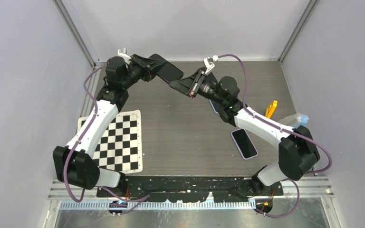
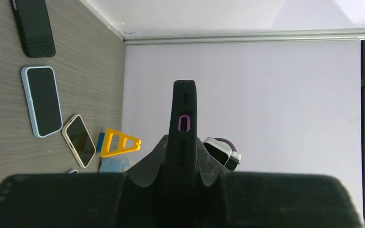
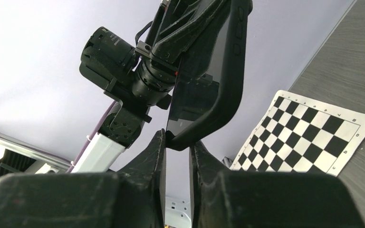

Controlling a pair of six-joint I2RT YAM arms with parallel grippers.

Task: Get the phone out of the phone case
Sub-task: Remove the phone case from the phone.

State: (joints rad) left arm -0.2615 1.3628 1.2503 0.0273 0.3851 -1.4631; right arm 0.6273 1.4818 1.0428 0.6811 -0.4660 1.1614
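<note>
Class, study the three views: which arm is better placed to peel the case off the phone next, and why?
Right, probably. The right gripper pinches the free corner of the phone case, ready to pull, while the left gripper clamps the other end as an anchor.

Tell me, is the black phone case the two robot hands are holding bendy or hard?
Probably bendy: the black phone case seems to curve away from the phone where the right gripper pinches its corner. It looks matte and rubbery, so likely grippy, not slippery. The left gripper holds it up edge-on, suggesting it's light.
</note>
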